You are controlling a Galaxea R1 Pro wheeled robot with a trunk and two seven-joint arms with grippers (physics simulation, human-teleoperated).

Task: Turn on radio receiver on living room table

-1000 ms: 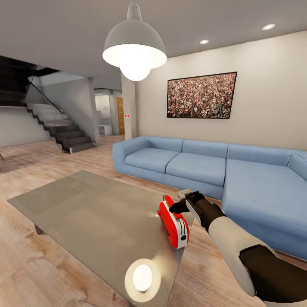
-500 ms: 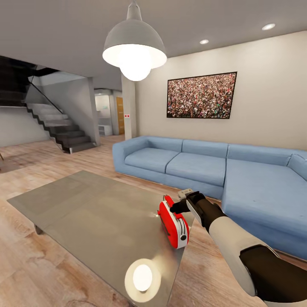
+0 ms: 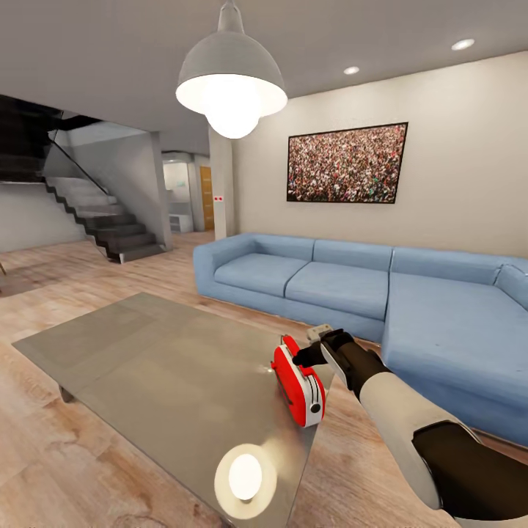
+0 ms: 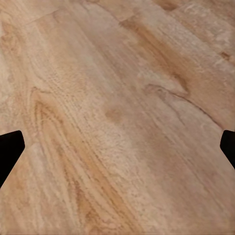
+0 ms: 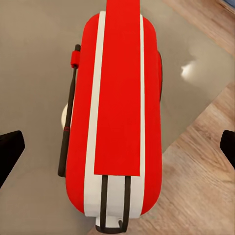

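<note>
At the far left of the head view a dark staircase (image 3: 103,220) climbs behind a glass rail, and light wood floor (image 3: 44,455) runs from it toward the robot. The left wrist view looks down on bare wood planks, with the left pincer's (image 4: 117,147) two dark fingertips (image 4: 10,149) at opposite edges of the picture, spread wide with nothing between them.

A white pendant lamp (image 3: 231,77) hangs above the table (image 3: 147,359), whose glossy grey-brown top mirrors the lamp's bulb near its front edge. The radio receiver (image 3: 299,383) stands at the table's right-hand end, close to the corner and the edge, a red box with white panels.

Behind it a blue sectional sofa (image 3: 352,282) lines the beige wall under a framed crowd picture (image 3: 346,163).

The right arm (image 3: 411,433) reaches in from the lower right, forearm stretched forward and up across the table's edge, its right pincer (image 3: 302,357) at the radio's upper far end; whether it touches cannot be told. From the right wrist view the radio (image 5: 117,112) lies lengthwise between the fingertips (image 5: 11,147), which are set far apart at the picture's edges, clear of its sides. A thin black antenna (image 5: 69,112) runs along one flank.
</note>
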